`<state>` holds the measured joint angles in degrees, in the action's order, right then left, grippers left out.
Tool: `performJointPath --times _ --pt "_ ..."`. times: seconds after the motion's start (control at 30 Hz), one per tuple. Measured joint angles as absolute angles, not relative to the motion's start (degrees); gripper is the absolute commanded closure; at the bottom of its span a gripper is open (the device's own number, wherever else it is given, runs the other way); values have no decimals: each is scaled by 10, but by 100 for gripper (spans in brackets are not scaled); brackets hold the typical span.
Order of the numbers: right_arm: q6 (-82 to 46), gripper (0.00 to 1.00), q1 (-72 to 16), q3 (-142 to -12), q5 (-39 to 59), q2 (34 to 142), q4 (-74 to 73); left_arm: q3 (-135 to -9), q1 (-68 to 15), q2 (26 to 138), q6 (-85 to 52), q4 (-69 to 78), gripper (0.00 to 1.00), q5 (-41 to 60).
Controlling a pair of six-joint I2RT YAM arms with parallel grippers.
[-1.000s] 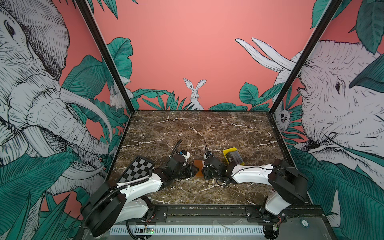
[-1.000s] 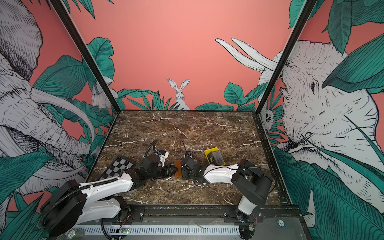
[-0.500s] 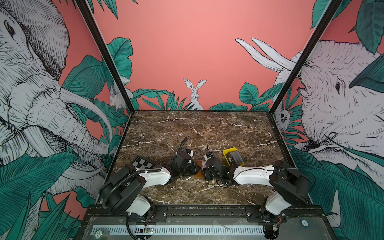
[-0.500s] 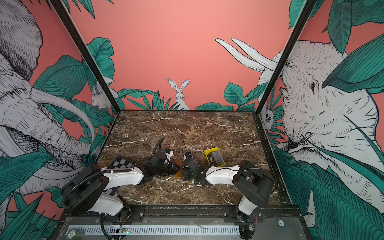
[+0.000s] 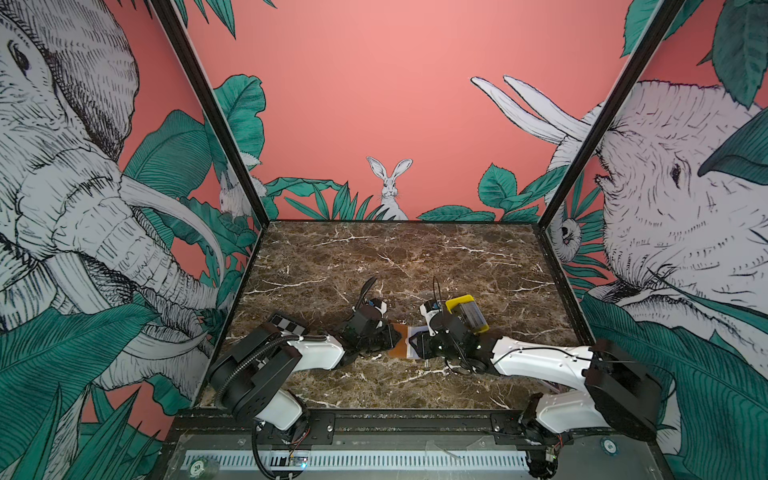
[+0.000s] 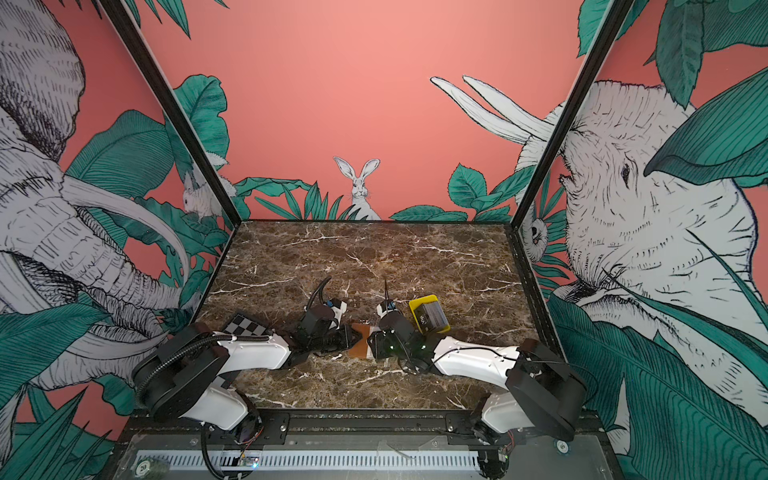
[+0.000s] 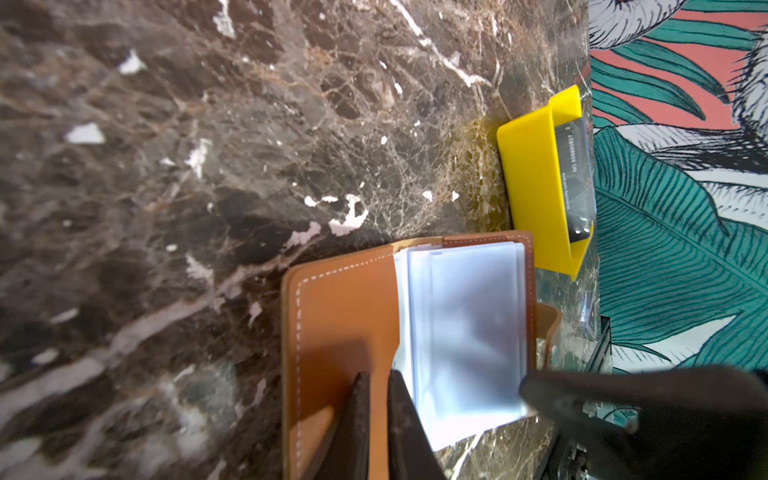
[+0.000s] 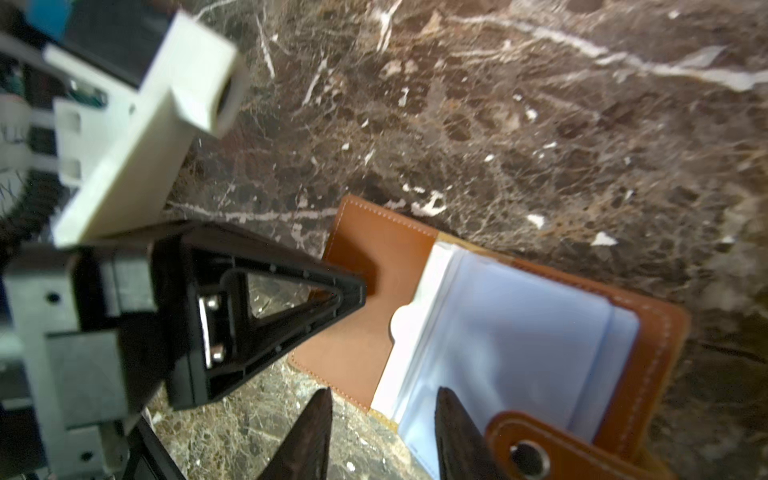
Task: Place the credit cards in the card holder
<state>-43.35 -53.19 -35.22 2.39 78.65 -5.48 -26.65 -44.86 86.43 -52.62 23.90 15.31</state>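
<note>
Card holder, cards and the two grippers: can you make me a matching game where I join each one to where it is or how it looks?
Things
1. credit cards
2. card holder
3. left gripper
4. right gripper

Places and states
A. lying open on the table
B. fingers apart, at the holder's edge
C. in the yellow tray
D. fingers almost together, tips on the tan cover

Pairs: 1-C, 2-A, 3-D, 4-B
</note>
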Motion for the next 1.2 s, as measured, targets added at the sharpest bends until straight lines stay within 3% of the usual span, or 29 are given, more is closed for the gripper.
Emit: performJointPath --times 0.17,0.67,1.2 --pt "-434 64 -484 -354 61 792 -58 -258 -448 866 -526 251 87 154" --pt "-474 65 -450 -333 124 882 -141 -253 -448 888 -520 274 87 154" --pt "-511 65 -487 -284 115 867 -214 -181 -445 853 -534 340 87 156"
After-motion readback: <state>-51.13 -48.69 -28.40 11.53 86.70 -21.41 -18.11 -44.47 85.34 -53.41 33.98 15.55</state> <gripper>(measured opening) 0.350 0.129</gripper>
